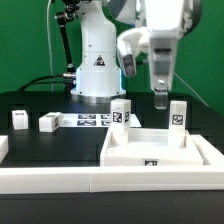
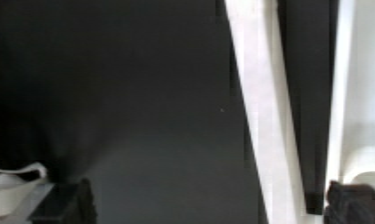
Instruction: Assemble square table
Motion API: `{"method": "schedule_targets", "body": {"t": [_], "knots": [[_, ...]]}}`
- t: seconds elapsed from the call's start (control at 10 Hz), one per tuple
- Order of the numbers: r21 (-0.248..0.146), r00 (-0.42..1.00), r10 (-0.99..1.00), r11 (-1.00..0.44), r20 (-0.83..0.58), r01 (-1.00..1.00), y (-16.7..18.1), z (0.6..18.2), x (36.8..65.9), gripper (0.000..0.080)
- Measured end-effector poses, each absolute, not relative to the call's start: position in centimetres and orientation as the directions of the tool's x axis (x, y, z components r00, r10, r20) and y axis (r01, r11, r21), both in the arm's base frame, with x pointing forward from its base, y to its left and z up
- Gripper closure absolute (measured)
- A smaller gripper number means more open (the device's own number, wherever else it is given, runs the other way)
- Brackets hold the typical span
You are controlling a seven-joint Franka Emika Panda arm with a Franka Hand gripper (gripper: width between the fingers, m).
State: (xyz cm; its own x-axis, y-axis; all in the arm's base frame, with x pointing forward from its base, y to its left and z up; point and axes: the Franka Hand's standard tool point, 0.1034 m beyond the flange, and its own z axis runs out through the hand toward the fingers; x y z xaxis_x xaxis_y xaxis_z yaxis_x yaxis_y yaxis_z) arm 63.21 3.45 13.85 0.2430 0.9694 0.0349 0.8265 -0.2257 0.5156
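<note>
My gripper (image 1: 160, 97) hangs with its fingers spread (nothing between them), seemingly over the far rim of the tabletop (image 1: 130, 155), which lies at the exterior view's near right, beside an upright leg post (image 1: 177, 114).

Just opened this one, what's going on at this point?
The arm's end effector hangs open and empty above the table, just behind the square tabletop. Two upright leg posts stand in the top's far corners, and the end effector is nearer the one on the exterior view's right. Two other leg posts sit further to the exterior view's left. Two legs look fitted already.
</note>
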Motion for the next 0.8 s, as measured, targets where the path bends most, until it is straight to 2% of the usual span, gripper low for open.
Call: {"method": "schedule_targets", "body": {"t": [0.1, 0.2, 0.4, 0.5, 0.6, 0.7, 0.8], "knots": [[0.514, 0.252, 0.967, -0.227, 0.022, 0.827, 1.2, 14.2, 62.2, 0.0150], [0.525, 0.265, 0.964, -0.244, 0.035, 0.816, 0.3, 14.2, 61.8, 0.0150], [0.521, 0.282, 0.958, -0.265, 0.048, 0.811, 0.7, 14.1, 61.9, 0.0150], [0.515, 0.357, 0.929, -0.353, 0.095, 0.781, 0.6, 14.1, 61.9, 0.0150], [0.494, 0.441, 0.887, -0.447, 0.137, 0.746, 0.1, 13.7, 61.5, 0.0150], [0.452, 0.536, 0.829, -0.543, 0.158, 0.708, -1.2, 12.9, 60.6, 0.0150], [0.416, 0.607, 0.777, -0.613, 0.164, 0.672, -2.9, 13.0, 60.1, 0.0150]]}}
